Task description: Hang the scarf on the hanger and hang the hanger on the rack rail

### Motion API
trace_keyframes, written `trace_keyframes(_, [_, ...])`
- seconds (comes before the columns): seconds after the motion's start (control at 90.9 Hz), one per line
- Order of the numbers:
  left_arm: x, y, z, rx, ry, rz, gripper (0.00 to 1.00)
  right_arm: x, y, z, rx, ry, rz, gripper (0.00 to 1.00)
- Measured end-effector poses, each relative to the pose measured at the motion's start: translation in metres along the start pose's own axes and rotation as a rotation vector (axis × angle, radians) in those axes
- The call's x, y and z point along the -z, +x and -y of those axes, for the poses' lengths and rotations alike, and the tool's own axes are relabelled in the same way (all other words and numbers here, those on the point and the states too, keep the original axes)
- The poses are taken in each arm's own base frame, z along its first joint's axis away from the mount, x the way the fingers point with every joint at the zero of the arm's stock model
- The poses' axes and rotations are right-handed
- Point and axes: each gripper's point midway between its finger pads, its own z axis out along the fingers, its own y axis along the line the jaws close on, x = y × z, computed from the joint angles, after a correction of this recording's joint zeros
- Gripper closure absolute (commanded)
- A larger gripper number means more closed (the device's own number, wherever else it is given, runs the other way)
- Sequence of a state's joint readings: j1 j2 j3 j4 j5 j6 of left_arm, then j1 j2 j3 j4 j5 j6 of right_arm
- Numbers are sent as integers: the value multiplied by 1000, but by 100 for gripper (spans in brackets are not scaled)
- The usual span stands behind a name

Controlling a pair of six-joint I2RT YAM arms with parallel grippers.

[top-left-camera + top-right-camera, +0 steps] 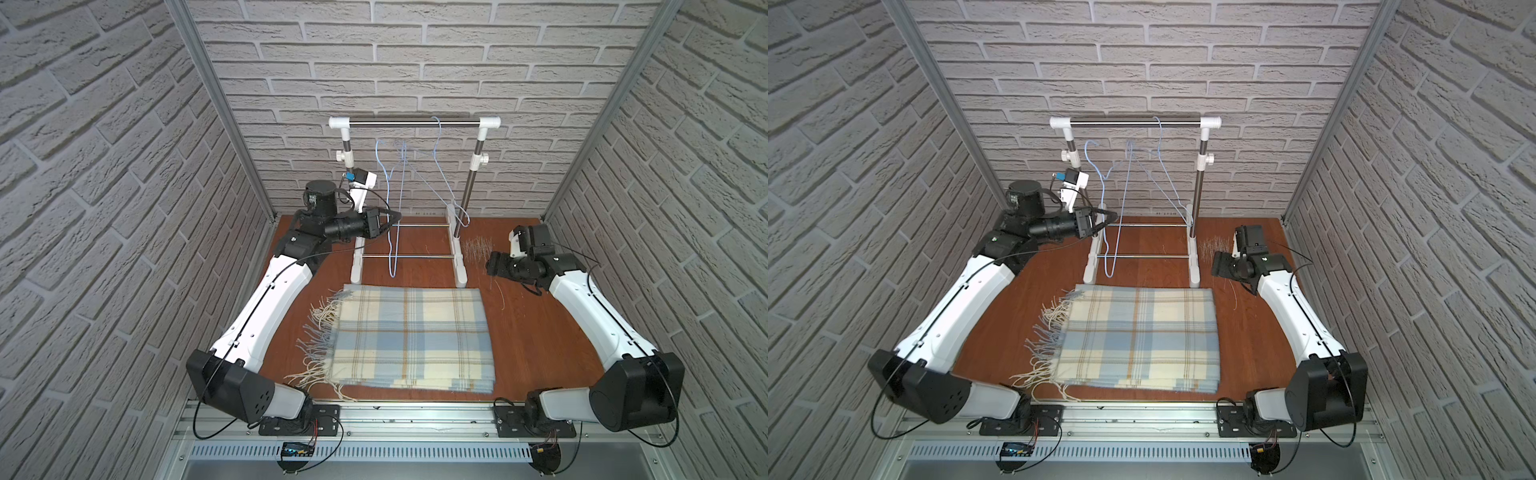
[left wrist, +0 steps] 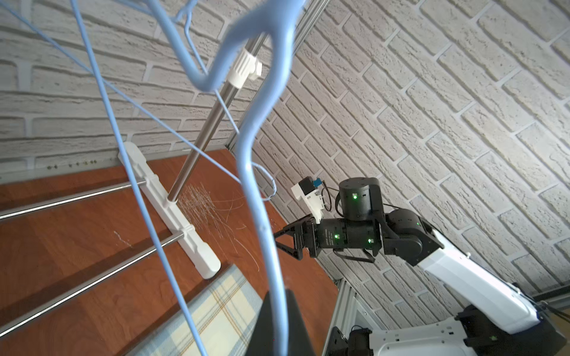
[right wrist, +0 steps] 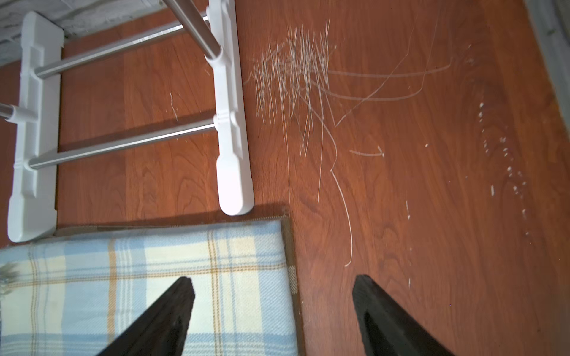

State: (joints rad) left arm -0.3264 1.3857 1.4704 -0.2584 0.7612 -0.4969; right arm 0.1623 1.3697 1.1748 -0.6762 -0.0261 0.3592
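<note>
At the back of the table stands a small clothes rack with white feet and a steel rail. Just before its left post, the left fingers are pinched shut on a light-blue hanger. The left wrist view shows its thick bar running straight between the two black fingers. This hanger is held upright and nearly edge-on to both top views. Its hook sits below the rail and does not touch it. A second, thinner wire hanger hangs by its hook from the rail, nearer the right post.

The scarf, a cream, blue and tan plaid, lies folded flat on the table in front of the rack. Its fringe trails off the left edge, and its far edge is close to the rack's feet. Nothing grips it.

The right fingers are spread wide and hold nothing. In the right wrist view one finger hangs over the scarf's far right corner and the other over bare wood. Pale scratches mark the table beside the rack's right foot.
</note>
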Motion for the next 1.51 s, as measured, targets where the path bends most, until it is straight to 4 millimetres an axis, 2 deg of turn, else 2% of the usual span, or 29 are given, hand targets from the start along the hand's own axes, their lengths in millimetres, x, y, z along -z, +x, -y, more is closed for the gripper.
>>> trace_keyframes(0.33, [-27, 122, -19, 150, -54, -113, 100, -33, 97, 22, -66, 33, -260, 17])
trace_keyframes(0.561, [-28, 167, -34, 221, -105, -95, 100, -47, 149, 23, -87, 33, -360, 27])
trace_keyframes(0.649, [-24, 181, -30, 232, -102, -90, 100, -52, 163, 17, -67, 29, -383, 37])
trace_keyframes(0.737, [-18, 195, -21, 239, -85, -81, 100, -57, 169, 12, -54, 24, -391, 43])
trace_keyframes(0.858, [-8, 216, -4, 226, -58, -74, 100, -58, 172, 9, -41, 31, -385, 67])
trace_keyframes(0.957, [0, 236, 3, 225, -38, -70, 100, -58, 172, 9, -29, 42, -375, 69])
trace_keyframes(1.133, [3, 281, -16, 243, -95, -117, 100, -53, 171, 9, -14, 44, -353, 64])
trace_keyframes(1.177, [3, 288, -22, 246, -118, -124, 100, -52, 172, 10, -12, 45, -354, 68])
trace_keyframes(1.221, [2, 290, -26, 245, -133, -121, 100, -52, 174, 11, -9, 48, -361, 81])
trace_keyframes(1.287, [-1, 288, -29, 241, -146, -108, 100, -52, 176, 11, -5, 48, -365, 95])
trace_keyframes(1.397, [-9, 287, -35, 237, -159, -91, 100, -49, 177, 10, 2, 40, -362, 97])
trace_keyframes(1.507, [-14, 299, -43, 239, -181, -110, 100, -47, 177, 9, 8, 32, -357, 97])
